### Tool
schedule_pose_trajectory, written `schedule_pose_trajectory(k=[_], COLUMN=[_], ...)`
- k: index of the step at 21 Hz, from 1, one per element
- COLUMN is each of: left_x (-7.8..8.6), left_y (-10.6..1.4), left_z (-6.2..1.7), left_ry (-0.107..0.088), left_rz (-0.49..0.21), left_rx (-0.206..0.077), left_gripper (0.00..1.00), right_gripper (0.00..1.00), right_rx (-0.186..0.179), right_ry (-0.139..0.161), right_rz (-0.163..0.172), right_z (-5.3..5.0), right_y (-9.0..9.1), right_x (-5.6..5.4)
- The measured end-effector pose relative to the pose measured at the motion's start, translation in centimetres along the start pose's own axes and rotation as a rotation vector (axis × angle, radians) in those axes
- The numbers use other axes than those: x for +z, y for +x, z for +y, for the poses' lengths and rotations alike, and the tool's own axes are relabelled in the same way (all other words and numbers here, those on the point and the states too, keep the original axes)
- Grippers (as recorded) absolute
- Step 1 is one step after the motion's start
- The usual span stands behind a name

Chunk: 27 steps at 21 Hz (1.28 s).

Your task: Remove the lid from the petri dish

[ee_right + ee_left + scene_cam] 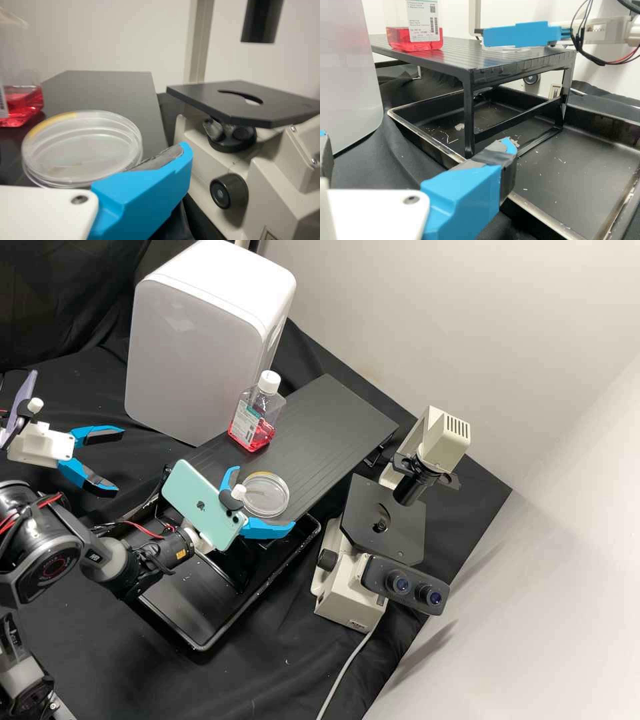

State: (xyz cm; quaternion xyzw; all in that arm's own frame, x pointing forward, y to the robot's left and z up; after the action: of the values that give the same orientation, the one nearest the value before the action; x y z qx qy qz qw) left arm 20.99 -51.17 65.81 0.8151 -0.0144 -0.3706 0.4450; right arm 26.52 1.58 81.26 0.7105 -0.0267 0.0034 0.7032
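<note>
My right gripper [261, 500] stands open either side of the clear round plastic petri dish [265, 493] — its thin clear lid [82, 142] looks light, slick, brittle; I'd pinch its rim gently.

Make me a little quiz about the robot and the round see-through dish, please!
1. Pick one: the cap of the culture flask is A) white B) blue C) green.
2. True or false: the two fingers of the right hand sit on either side of the petri dish.
3. Fill in: the petri dish and the culture flask both stand on a raised black ___.

Key: 1 A. 2 true. 3 shelf.
</note>
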Motion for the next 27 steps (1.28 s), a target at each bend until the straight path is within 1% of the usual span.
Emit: schedule_pose_trajectory(k=[1, 3, 5, 8, 23, 27], left_x=[0.00, 0.00, 0.00, 0.00, 0.02, 0.02], left_y=[0.00, 0.00, 0.00, 0.00, 0.00, 0.00], left_z=[0.00, 0.00, 0.00, 0.00, -0.01, -0.01], left_ry=[0.000, 0.000, 0.000, 0.000, 0.001, 0.001], left_rz=[0.000, 0.000, 0.000, 0.000, -0.002, -0.002], left_rx=[0.000, 0.000, 0.000, 0.000, -0.001, -0.001], left_gripper=[1.00, 1.00, 1.00, 1.00, 1.00, 1.00], right_gripper=[0.00, 0.00, 0.00, 0.00, 0.00, 0.00], right_rx=[0.005, 0.029, 0.039, 0.034, 0.033, 0.040], right_ry=[-0.004, -0.012, -0.017, -0.018, -0.018, -0.018], right_rz=[0.009, 0.031, 0.041, 0.046, 0.045, 0.051], right_z=[0.02, 0.33, 0.43, 0.29, 0.27, 0.33], right_y=[-0.07, -0.24, -0.27, -0.28, -0.31, -0.31], right_x=[-0.11, -0.39, -0.49, -0.62, -0.59, -0.64])
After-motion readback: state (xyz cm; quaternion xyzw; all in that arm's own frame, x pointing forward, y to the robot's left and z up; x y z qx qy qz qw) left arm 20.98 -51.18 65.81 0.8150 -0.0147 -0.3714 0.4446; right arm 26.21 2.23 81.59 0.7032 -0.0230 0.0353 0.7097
